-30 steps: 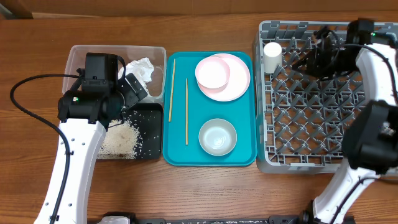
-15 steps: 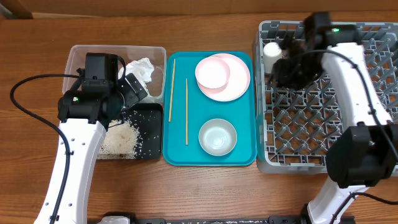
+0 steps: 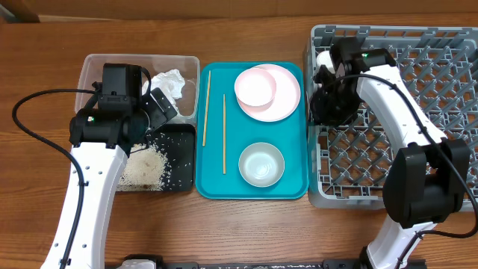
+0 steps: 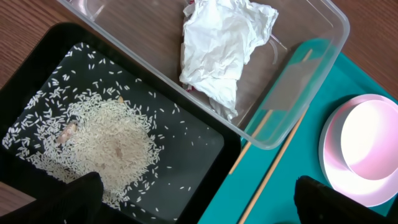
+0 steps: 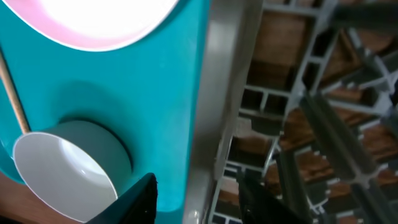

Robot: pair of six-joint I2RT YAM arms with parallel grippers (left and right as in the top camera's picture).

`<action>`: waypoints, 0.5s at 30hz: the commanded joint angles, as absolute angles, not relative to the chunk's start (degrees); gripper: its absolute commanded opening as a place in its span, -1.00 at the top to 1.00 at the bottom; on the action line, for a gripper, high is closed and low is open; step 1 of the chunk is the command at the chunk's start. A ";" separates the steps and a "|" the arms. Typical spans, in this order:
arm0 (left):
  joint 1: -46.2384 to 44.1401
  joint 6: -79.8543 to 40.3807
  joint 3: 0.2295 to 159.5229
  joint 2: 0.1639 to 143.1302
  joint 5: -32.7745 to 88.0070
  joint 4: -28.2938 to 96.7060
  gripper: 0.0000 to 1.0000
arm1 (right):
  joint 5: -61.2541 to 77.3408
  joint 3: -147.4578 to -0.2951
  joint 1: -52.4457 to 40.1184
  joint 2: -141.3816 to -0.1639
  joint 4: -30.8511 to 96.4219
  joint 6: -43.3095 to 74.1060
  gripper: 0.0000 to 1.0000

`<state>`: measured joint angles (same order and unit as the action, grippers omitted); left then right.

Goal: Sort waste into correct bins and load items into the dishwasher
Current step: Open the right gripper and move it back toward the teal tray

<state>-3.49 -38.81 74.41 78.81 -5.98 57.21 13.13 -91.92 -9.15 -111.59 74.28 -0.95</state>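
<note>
A crumpled white tissue (image 3: 170, 81) lies in the clear tub (image 3: 97, 63); the left wrist view shows it too (image 4: 224, 46). Loose rice (image 3: 149, 166) lies in the black tray (image 3: 183, 161). My left gripper (image 3: 160, 112) hangs open and empty over both bins' right side (image 4: 199, 199). On the teal tray (image 3: 291, 190) are the pink plate (image 3: 284, 101) with a bowl (image 3: 255, 87) on it, a second bowl (image 3: 261, 164) and two chopsticks (image 3: 223, 134). The white cup (image 3: 325, 60) stands in the grey rack (image 3: 388, 172). My right gripper (image 3: 323, 112) is open and empty over the rack's left rim (image 5: 199, 196). The red wrapper is not clearly visible.
The teal tray sits between the bins and the rack, close to both. The right arm reaches across the rack's upper left part. Bare wooden table (image 3: 246, 232) runs along the front.
The right arm has swung from the rack's back right to its left rim, just below the cup. The left arm and all objects have stayed still.
</note>
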 commanded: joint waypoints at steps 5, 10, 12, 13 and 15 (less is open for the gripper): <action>-3.40 -37.89 75.13 78.43 -5.93 56.99 -1.00 | 13.87 -90.32 -10.44 -111.22 77.23 -0.14 0.48; -3.40 -37.89 75.13 78.43 -5.93 56.99 -1.00 | 14.17 -90.32 -13.41 -111.22 77.58 -0.14 0.64; -3.40 -37.89 75.13 78.43 -5.93 56.99 -1.00 | 14.17 -90.32 -14.79 -111.22 77.80 0.01 0.65; -3.40 -37.89 75.13 78.43 -5.93 56.99 -1.00 | 14.15 -90.32 -15.59 -111.22 77.97 0.23 0.65; -3.40 -37.89 75.13 78.43 -5.93 56.99 -1.00 | 14.11 -90.32 -17.06 -111.22 78.61 1.23 0.65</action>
<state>-3.49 -38.81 74.41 78.81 -5.98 57.19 9.41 -90.61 -13.17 -111.59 78.04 0.08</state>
